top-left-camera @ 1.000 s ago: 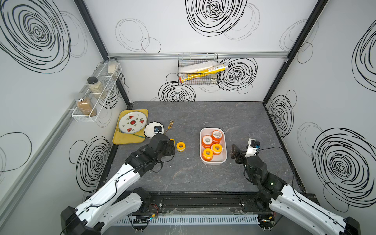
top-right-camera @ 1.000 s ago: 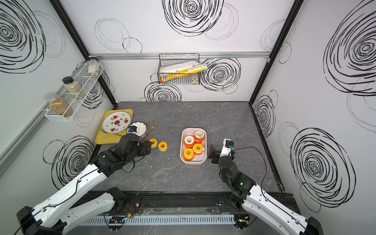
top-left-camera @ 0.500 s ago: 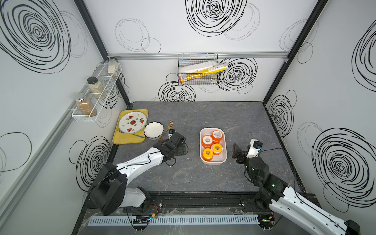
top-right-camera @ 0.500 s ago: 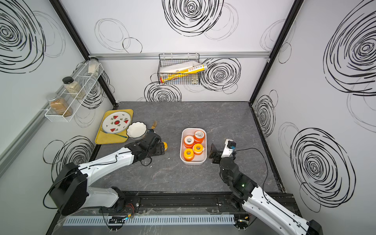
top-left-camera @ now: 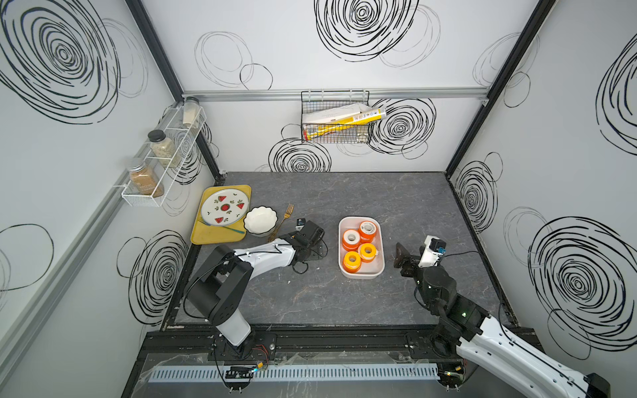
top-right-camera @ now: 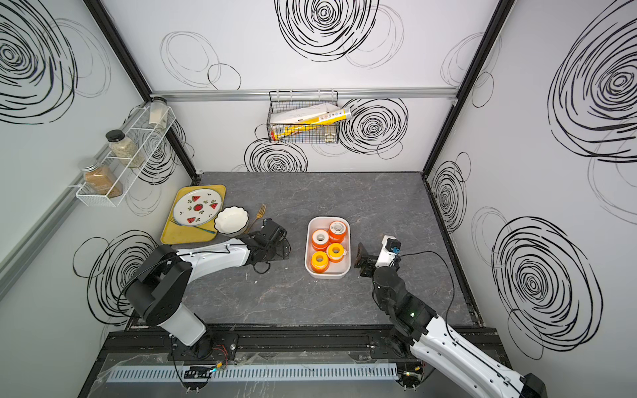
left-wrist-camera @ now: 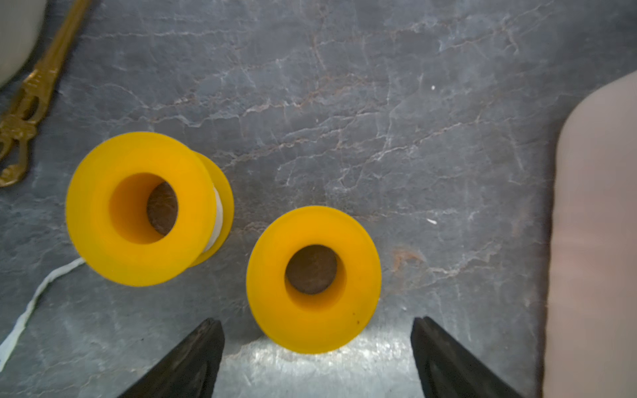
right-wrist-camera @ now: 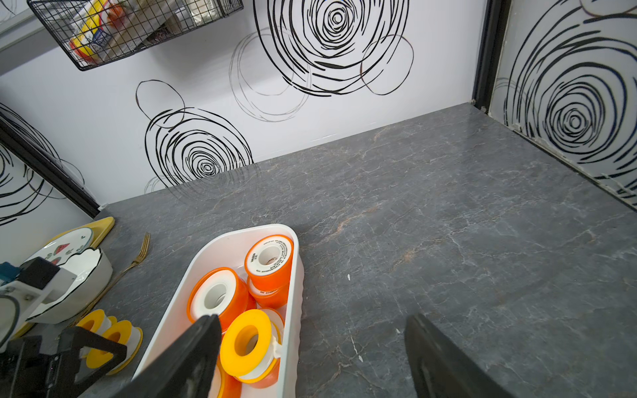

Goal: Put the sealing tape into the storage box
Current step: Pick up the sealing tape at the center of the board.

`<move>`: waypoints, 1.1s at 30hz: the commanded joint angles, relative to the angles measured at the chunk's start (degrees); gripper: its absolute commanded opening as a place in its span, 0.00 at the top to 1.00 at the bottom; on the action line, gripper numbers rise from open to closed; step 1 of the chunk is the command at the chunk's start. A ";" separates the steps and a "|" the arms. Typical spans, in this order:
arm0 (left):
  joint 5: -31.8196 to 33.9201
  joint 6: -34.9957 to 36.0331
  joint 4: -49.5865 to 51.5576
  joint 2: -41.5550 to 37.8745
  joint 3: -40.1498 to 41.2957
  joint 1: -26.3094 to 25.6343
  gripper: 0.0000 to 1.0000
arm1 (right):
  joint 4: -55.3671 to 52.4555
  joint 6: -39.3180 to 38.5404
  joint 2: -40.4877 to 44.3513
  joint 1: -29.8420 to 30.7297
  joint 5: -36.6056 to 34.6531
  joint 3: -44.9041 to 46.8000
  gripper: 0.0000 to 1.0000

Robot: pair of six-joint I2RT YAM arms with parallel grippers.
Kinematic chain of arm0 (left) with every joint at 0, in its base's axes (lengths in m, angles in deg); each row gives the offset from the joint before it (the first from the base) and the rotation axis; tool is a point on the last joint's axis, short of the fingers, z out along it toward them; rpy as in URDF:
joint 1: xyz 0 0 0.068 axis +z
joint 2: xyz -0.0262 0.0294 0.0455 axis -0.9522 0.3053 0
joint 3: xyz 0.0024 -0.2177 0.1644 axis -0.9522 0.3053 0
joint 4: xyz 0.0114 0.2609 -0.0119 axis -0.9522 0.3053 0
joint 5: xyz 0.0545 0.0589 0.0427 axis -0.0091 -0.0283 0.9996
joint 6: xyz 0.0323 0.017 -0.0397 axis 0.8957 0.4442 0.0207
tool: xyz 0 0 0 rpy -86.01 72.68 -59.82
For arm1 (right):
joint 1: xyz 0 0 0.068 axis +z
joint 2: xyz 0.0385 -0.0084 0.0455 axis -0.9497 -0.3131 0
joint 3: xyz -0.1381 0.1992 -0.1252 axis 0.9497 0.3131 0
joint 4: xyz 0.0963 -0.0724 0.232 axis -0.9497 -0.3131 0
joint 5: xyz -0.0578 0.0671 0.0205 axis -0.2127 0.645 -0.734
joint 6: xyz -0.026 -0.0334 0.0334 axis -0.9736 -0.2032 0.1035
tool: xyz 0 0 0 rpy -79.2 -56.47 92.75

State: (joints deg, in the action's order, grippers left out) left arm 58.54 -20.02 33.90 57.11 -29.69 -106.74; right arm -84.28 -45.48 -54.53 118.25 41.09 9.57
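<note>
Landmark: storage box (top-left-camera: 362,274), a white tub set mid-counter (top-left-camera: 344,193).

Far left of the box, by the side wall: yellow tray (top-left-camera: 206,237) carrying a watermelon-pattern plate (top-left-camera: 224,206). A white scalloped bowl (top-left-camera: 260,220) sits at the tray's box-side edge. A gold fork (top-left-camera: 285,218) lies just past the bowl, toward the box.

The left arm (top-left-camera: 265,255) reaches in low between fork and box. State of left jaws: spread wide, nothing gripped. In the left wrist view their tips flank the near edge of a yellow spool (left-wrist-camera: 313,279) without touching it. This spool stands on one flange on the counter, hole up. A second yellow spool (left-wrist-camera: 139,208) stands close beside it on the side away from the box, with a narrow gap between. A loose white tape tail (left-wrist-camera: 34,299) trails from it. Both are hidden under the wrist in both top views. The right wrist view shows the yellow spool (right-wrist-camera: 119,341) and the second yellow spool (right-wrist-camera: 93,322) outside the box, near its left wall.

Inside the box: sealing tape (top-left-camera: 351,237), four spools showing from above, orange and yellow. The right wrist view shows at least one more orange spool (right-wrist-camera: 269,296) beneath a labelled one.

The right arm (top-left-camera: 434,286) sits just right of the box. State of right jaws: spread wide, empty, close to the box's right wall.
</note>
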 commanded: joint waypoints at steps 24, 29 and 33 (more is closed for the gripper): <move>4.24 3.45 1.78 11.64 -10.58 1.12 0.32 | 0.43 0.55 0.78 -0.27 -1.10 1.12 0.12; 3.92 3.43 1.90 10.85 -10.74 1.04 0.37 | 0.47 0.60 0.79 -0.27 -1.18 1.20 0.12; 3.85 3.54 2.37 8.98 -11.03 0.78 0.40 | 0.54 0.57 0.81 -0.27 -1.14 1.18 0.12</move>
State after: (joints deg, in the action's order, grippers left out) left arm 61.80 -17.03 35.10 67.99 -39.48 -106.07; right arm -84.28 -45.24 -54.29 118.25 41.01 9.97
